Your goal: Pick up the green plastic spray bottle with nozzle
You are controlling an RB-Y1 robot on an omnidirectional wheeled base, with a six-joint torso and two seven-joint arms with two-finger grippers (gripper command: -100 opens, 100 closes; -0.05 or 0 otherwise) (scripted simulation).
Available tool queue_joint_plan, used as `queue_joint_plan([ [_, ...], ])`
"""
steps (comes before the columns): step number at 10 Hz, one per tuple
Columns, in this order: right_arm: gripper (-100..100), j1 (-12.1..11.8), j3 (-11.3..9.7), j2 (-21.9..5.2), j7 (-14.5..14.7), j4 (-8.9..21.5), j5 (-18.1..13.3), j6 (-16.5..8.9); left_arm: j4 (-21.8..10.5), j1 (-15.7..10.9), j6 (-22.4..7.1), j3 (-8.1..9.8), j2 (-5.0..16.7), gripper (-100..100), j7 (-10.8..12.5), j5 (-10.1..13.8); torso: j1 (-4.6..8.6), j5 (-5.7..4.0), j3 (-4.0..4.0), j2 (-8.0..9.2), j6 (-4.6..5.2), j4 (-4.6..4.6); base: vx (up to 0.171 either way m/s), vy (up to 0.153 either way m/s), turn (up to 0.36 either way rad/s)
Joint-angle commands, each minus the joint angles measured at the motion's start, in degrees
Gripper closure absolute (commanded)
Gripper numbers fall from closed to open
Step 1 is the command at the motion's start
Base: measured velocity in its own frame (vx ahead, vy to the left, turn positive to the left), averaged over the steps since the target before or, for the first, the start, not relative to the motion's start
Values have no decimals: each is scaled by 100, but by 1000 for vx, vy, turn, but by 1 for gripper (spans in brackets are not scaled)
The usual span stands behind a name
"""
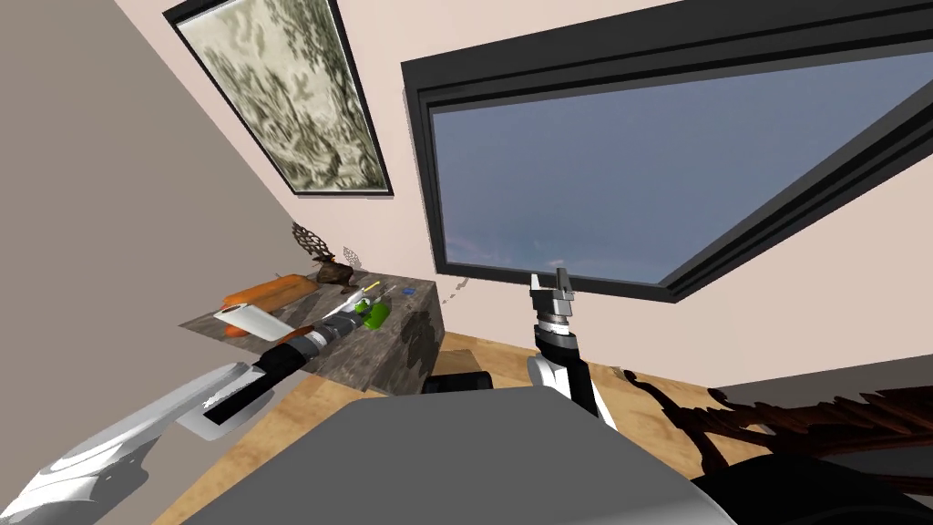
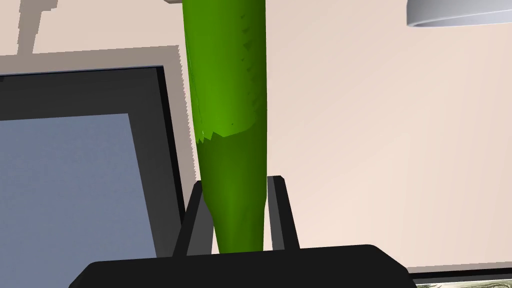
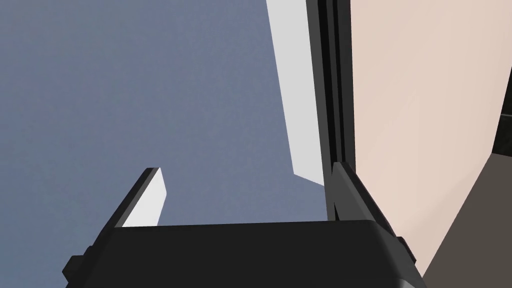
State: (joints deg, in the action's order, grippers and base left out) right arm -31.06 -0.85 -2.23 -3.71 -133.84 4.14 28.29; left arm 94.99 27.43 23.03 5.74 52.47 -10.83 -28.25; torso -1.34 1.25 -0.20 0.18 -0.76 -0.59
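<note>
The left gripper (image 2: 237,180) has its jaws clenched on the green bottle (image 2: 227,100), one pressing each side of the narrower end, and the body of the bottle runs on well past the tips. In the head view the bottle (image 1: 374,314) sits at the end of the outstretched left arm, over the dark stone-patterned table (image 1: 401,360) in the corner, just beside a white roll (image 1: 248,320) and near an orange thing (image 1: 270,292). Whether its base has left the tabletop I cannot tell. The step in hand looks like the lift itself. The grip sits low between the jaws and on a tapering part, so the bottle may tend to slide or swing. Hold the squeeze firm and raise the hand straight up, slowly, with no turn of the wrist until the bottle stands well apart from the table. Draw back toward the chest only after that, since the roll lies close along the forearm's path and a sideways sweep could knock it. If the bottle tips between the jaws, it would be better to set it down and take hold again nearer the wider body. The right gripper (image 1: 554,290) is raised in front of the window with its jaws released and apart, and it can stay out of the way.
</note>
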Motion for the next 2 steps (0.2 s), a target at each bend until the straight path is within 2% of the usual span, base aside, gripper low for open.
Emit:
queue_joint_plan([
  [1, 0, 0, 0, 0, 0, 0, 0, 0, 0, 0, 0, 0, 0, 100, 0, 0, 0, 0, 0, 0, 0, 0, 2, 8, -6],
  [2, 0, 0, 0, 0, 0, 0, 0, 0, 24, -2, -19, 2, 2, 0, 5, 0, 6, 0, -2, -1, -2, -2, 0, 0, 0],
])
